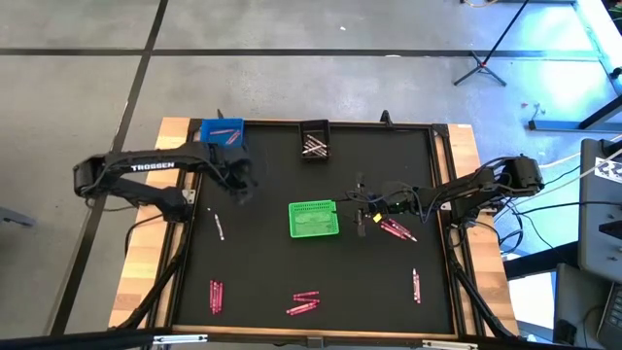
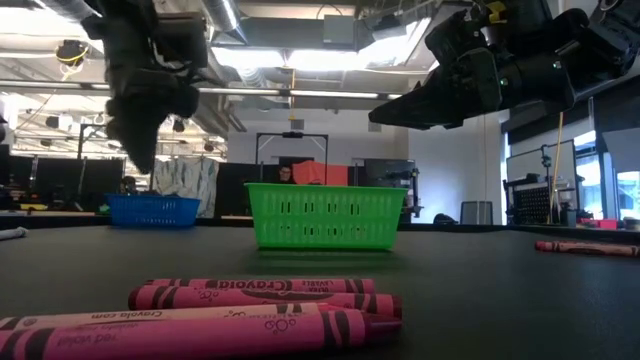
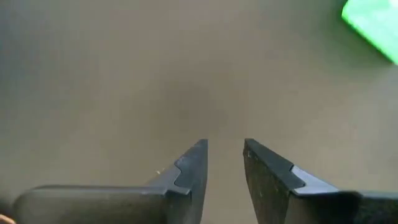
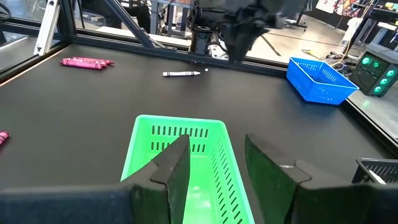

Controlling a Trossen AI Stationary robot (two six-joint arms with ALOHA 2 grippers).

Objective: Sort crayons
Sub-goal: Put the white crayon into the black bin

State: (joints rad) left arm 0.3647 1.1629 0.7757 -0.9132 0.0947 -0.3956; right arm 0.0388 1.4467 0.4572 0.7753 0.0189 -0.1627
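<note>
1. Crayons (image 1: 303, 303) mostly loose on the worktop (image 1: 262, 262), in small clusters around the green bin (image 1: 314, 219): several on its near side, one cluster just right of it, one pale stick to its left.
2. Some already lie in the black bin (image 1: 314, 142) beyond the green bin; blue bin (image 1: 222, 132) holds a few.
3. Green bin looks empty; most sorting left.
4. Right gripper (image 4: 214, 165) above the green bin's right edge, parted, empty.
5. Left gripper (image 3: 224, 165) left of the green bin, near the blue bin, slightly parted, empty.
</note>
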